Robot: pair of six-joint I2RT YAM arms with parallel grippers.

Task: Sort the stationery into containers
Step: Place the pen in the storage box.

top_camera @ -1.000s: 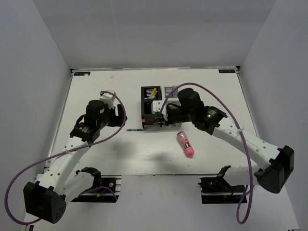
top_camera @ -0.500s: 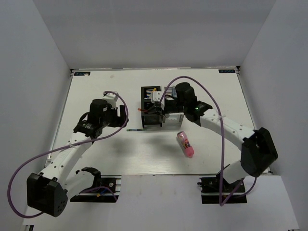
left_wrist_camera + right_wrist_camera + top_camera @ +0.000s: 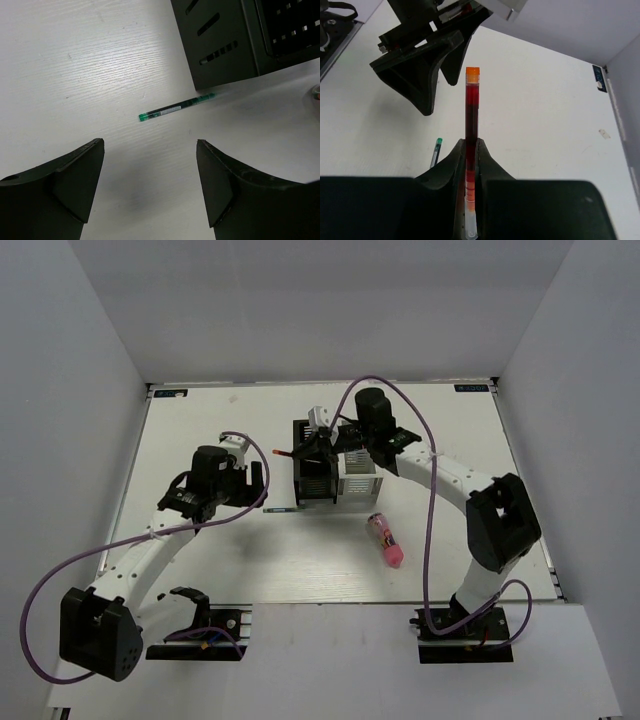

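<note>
Left claw (image 3: 149, 150) hangs wide open over the slim pen (image 3: 177, 106), flat on the counter (image 3: 75, 60) just beside the black bin (image 3: 220, 55). It looks light, stiff and slippery, so pinch it mid-barrel. Right claw (image 3: 471, 145) is clenched on the red pen (image 3: 471, 107), up by the bins (image 3: 358, 485).

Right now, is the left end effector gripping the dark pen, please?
No, the left end effector stands open over the table, and the dark pen lies apart from it beside a black bin.
</note>
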